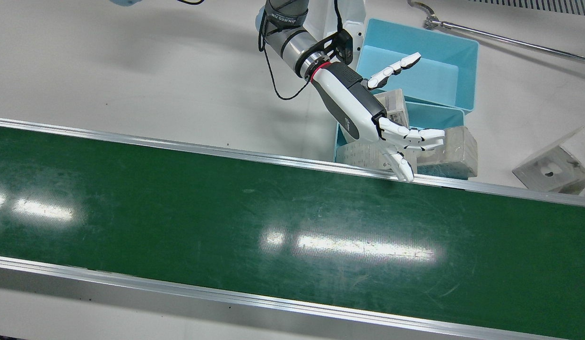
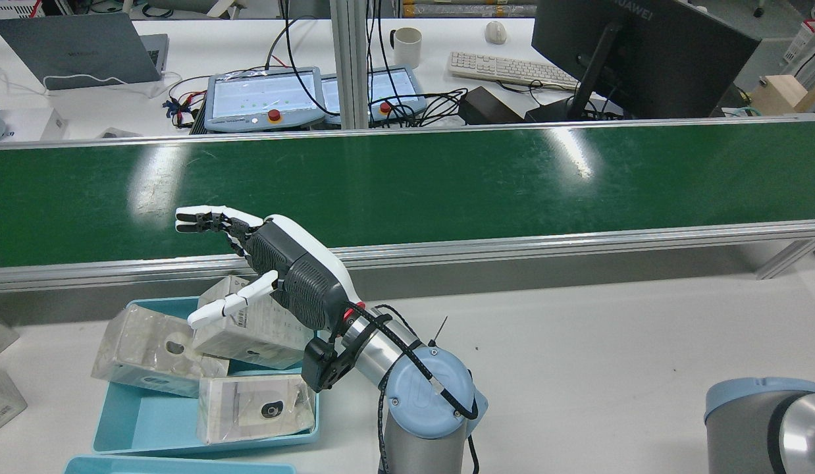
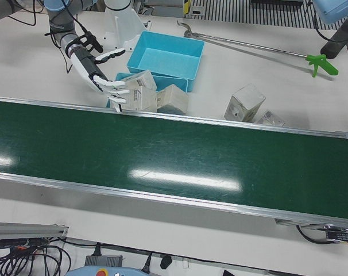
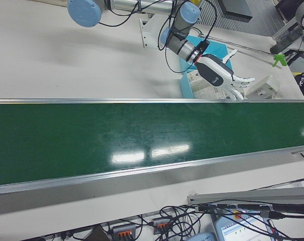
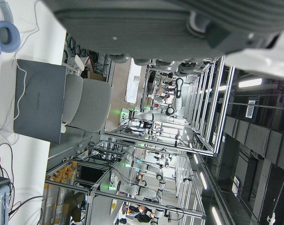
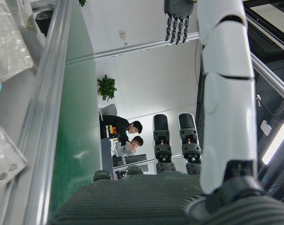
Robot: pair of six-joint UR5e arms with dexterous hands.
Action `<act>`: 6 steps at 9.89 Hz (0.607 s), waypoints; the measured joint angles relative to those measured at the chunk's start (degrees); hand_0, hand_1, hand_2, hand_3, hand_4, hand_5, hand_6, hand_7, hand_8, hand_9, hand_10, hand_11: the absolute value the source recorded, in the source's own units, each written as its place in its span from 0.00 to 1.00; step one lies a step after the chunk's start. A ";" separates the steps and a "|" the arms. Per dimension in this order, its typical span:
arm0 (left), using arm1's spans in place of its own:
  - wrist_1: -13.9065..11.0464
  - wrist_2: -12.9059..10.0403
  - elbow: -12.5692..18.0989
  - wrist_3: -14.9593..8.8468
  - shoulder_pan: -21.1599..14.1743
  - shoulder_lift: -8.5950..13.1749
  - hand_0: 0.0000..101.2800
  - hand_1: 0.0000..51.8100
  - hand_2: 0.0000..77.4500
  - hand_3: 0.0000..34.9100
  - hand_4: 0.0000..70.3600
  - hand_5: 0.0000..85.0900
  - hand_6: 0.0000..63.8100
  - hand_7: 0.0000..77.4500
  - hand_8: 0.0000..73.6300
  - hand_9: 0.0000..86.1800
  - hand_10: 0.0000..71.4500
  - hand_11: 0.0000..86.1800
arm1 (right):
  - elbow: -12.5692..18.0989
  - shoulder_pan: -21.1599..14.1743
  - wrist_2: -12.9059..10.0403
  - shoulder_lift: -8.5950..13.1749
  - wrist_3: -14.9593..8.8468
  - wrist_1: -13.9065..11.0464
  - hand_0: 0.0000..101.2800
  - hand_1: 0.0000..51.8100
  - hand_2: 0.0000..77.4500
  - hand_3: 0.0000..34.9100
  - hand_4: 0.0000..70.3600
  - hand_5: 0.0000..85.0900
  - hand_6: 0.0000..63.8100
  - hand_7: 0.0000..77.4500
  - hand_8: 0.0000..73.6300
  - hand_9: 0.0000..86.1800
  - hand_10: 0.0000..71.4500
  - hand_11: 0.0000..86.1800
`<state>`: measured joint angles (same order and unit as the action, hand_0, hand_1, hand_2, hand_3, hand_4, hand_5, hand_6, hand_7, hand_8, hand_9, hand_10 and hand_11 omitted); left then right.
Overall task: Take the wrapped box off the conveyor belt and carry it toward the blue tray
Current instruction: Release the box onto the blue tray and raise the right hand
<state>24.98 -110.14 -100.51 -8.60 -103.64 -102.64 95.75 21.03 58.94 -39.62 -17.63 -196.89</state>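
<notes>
No box lies on the green conveyor belt (image 1: 226, 212) in any view. My right hand (image 1: 368, 108) is open, fingers spread and holding nothing. It hovers over the near blue tray (image 2: 151, 421), with its fingertips reaching the belt's metal rail (image 1: 292, 160). Several wrapped boxes lie under and beside it in the tray: one under the palm (image 2: 249, 322), one with a round hole (image 2: 151, 345) and one flat (image 2: 256, 401). Of my left arm only the base (image 2: 763, 421) shows. A hand camera shows a grey palm edge (image 5: 179, 23) with no fingers visible.
A second, empty blue tray (image 1: 415, 71) stands behind the first. Two more wrapped boxes (image 3: 243, 103) sit on the white table beside the belt. A long grabber tool (image 3: 317, 60) lies at the back. Across the belt are a laptop (image 2: 85, 52), a monitor and control pendants.
</notes>
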 joint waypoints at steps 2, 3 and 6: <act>0.00 0.00 0.00 0.00 0.00 0.00 0.00 0.00 0.01 0.00 0.00 0.01 0.00 0.01 0.01 0.00 0.01 0.00 | 4.20 2.66 -0.06 -0.73 0.28 -0.43 0.49 0.28 0.13 0.35 0.26 0.22 0.11 0.31 0.00 0.05 0.00 0.02; 0.00 0.00 0.00 0.00 0.00 0.00 0.00 0.00 0.01 0.00 0.00 0.01 0.00 0.01 0.01 0.00 0.01 0.00 | 5.98 4.38 -0.07 -2.26 0.88 -0.59 0.49 0.28 0.15 0.32 0.28 0.23 0.15 0.33 0.00 0.05 0.00 0.02; 0.00 0.00 0.00 0.00 0.00 0.00 0.00 0.00 0.01 0.00 0.00 0.01 0.00 0.01 0.01 0.00 0.01 0.01 | 9.56 9.25 0.04 -12.11 7.31 -0.74 0.65 0.63 0.54 0.06 0.54 0.58 0.45 0.67 0.00 0.31 0.07 0.01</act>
<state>24.98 -110.14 -100.50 -8.60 -103.64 -102.64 105.32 30.28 58.98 -51.73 -10.31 -197.62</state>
